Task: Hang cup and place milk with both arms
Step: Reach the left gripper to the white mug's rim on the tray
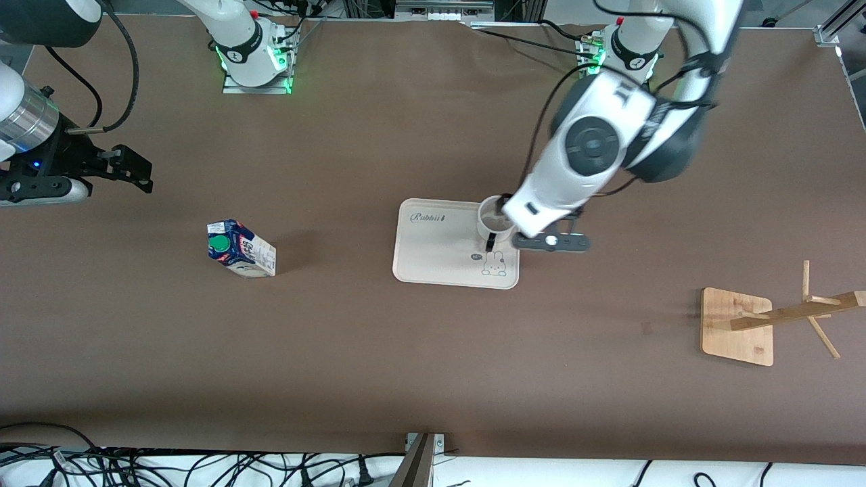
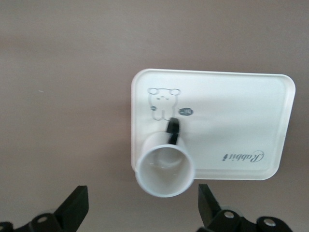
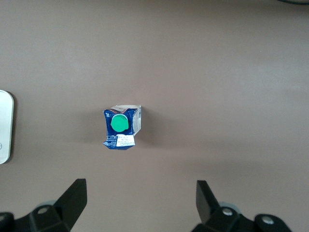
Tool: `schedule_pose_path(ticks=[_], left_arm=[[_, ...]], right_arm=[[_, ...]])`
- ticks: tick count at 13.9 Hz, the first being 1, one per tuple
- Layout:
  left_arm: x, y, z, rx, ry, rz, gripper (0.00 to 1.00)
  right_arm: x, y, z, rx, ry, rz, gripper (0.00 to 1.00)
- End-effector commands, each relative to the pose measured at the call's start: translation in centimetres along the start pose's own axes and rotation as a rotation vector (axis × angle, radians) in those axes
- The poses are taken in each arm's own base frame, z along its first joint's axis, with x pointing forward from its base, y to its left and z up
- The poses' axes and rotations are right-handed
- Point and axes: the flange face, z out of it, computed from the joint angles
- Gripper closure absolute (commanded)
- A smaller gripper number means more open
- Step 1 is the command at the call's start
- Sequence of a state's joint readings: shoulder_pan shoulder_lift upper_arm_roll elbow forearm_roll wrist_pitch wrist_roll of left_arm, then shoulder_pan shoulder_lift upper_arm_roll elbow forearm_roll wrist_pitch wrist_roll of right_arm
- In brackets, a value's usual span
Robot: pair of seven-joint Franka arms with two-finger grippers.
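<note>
Cup (image 1: 492, 218) at tray (image 1: 433, 257) edge, under open left pincer (image 2: 143, 208).

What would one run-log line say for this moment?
left gripper: open over cup on tray | right gripper: open over bare table

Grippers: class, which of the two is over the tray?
The left gripper, open above the cup on the tray. The right gripper hangs open over bare table, with the milk on the table nearby.
</note>
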State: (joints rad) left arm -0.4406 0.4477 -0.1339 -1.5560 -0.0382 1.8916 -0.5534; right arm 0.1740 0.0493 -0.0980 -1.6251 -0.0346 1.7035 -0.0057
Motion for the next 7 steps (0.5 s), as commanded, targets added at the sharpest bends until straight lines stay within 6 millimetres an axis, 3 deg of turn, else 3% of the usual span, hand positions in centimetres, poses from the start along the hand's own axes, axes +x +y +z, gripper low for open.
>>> schedule_pose_path(ticks=[1,5,7], left_arm=[[-1.1,4.2,5.5,0.012,0.008,-0.029,0.00],[-4.3,5.9,13.6,0.055,0.098,-0.061,0.00],[-5.0,6.2,15.6,0.053,0.095,-0.070,0.00]], right_arm=[[0.2,0.2,-0.3,-0.009,-0.002,-0.008,0.00],[0.2,0.2,-0.2,-0.009,-0.005,-0.003,0.00],[0.1,0.2,0.0,-0.009,-0.012,-0.002,0.00]])
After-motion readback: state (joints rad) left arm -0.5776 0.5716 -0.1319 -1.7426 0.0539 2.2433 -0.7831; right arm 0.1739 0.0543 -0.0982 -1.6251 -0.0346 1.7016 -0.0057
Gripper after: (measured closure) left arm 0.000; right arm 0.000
